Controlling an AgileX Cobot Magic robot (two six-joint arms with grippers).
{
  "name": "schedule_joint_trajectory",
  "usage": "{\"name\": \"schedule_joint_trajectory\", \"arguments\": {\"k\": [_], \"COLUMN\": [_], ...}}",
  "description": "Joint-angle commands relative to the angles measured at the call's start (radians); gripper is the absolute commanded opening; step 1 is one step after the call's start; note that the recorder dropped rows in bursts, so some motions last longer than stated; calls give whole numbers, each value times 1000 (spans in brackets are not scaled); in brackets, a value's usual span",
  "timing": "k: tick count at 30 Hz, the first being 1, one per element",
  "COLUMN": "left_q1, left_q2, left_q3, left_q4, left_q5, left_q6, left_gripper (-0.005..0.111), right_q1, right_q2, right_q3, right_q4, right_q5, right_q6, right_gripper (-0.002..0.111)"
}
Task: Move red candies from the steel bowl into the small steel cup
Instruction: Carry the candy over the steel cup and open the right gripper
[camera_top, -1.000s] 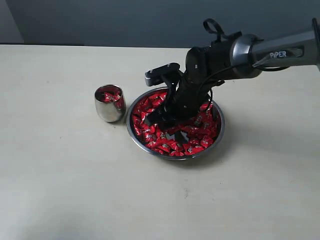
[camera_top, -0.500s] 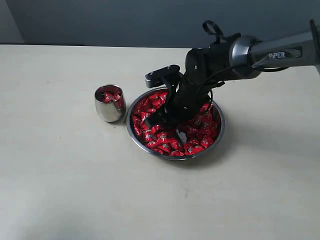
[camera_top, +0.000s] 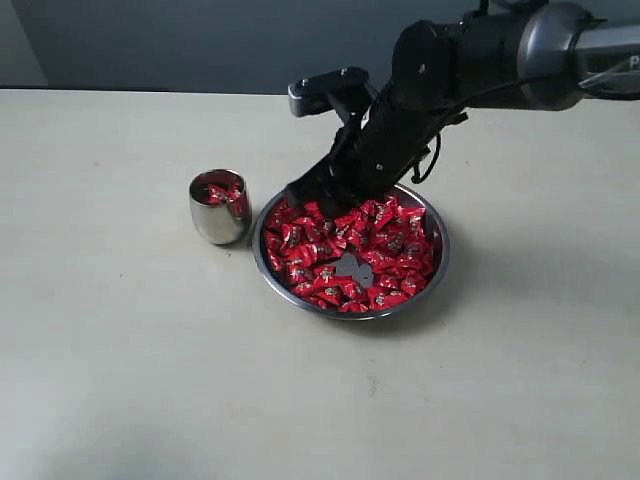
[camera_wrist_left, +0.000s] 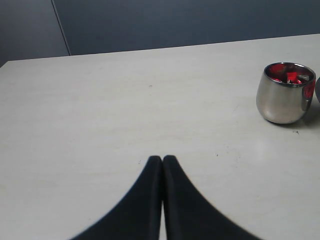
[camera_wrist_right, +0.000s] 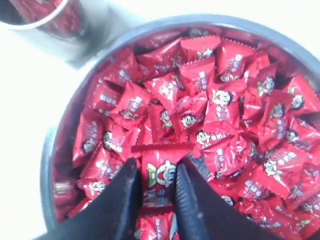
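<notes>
The steel bowl (camera_top: 258, 258) sits mid-table, heaped with red candies (camera_top: 385, 240), with a small bare patch of metal showing near its middle. My right gripper (camera_top: 300, 194) hangs well above the candies in the bowl. In the right wrist view the right gripper (camera_wrist_right: 157, 162) is shut on one red candy (camera_wrist_right: 160, 176), with the pile of red candies (camera_wrist_right: 220, 100) and the bowl's rim (camera_wrist_right: 47, 165) below. The small steel cup (camera_top: 220, 212) stands just left of the bowl and holds a few candies. My left gripper (camera_wrist_left: 162, 159) is shut and empty above bare table, the cup (camera_wrist_left: 285, 97) off to its side.
The pale table (camera_top: 120, 380) stretches around the bowl and cup. A dark grey wall (camera_top: 200, 40) runs behind the far edge. The right arm (camera_top: 520, 45) reaches in from the upper right over the bowl.
My right gripper has risen nearly straight up out of the candy pile with one candy in it. A bare patch shows where it dug.
</notes>
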Motion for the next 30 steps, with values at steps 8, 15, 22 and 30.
{"name": "schedule_joint_trajectory", "arguments": {"k": [8,15,22,30], "left_q1": [-5,-5,-5,-5], "left_q2": [-5,-5,-5,-5], "left_q3": [-8,-8,-8,-8], "left_q4": [2,2,2,2], "left_q5": [-6,-6,-6,-5], "left_q6": [-1,-1,-1,-1], "left_gripper": [0,0,0,0], "right_q1": [126,155,155,155], "right_q2": [76,258,366,391], "right_q3": [-292,-544,-603,-603], "right_q4": [21,0,-2,-26], "right_q5": [21,112,127,113], "right_q6": [-29,-29,-29,-29], "right_gripper": [12,12,12,30]}}
